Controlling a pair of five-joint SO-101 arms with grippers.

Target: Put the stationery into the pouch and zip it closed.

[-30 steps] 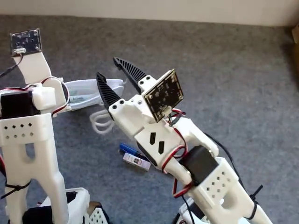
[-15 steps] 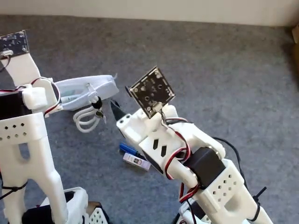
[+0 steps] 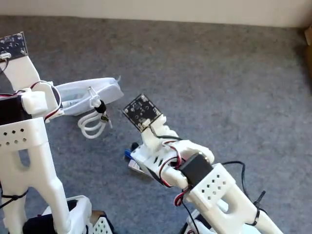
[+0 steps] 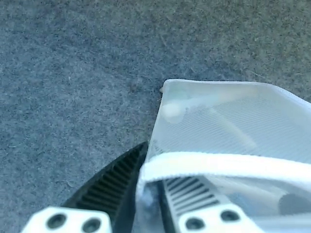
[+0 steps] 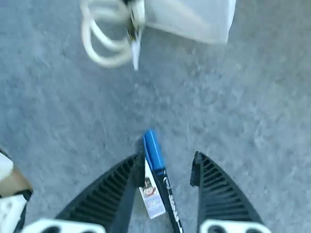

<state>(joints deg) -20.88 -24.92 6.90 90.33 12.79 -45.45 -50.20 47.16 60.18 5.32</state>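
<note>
Right end effector [image 5: 167, 156] dropped, spread astride blue pen [image 5: 154, 155]; left end effector [image 4: 154, 165] clamps pouch [image 4: 228, 126].

Soft, even light throughout, with only faint shadows.

Pouch [image 3: 105, 90] at the left of the worktop [image 3: 219, 73], long items lying inside it. The left gripper [image 4: 155, 184] clasps the pouch's left end, one finger inside its mouth, the other outside against the wall. A cord loop [image 3: 90, 126] hangs from the pouch's zip, just in front of the pouch. Further in front of the pouch and to its right, a marker [image 5: 152, 150] and a small stick [image 5: 150, 196] lie side by side, touching. The right gripper [image 5: 167, 162] straddles the marker, fingers spread either side.
</note>
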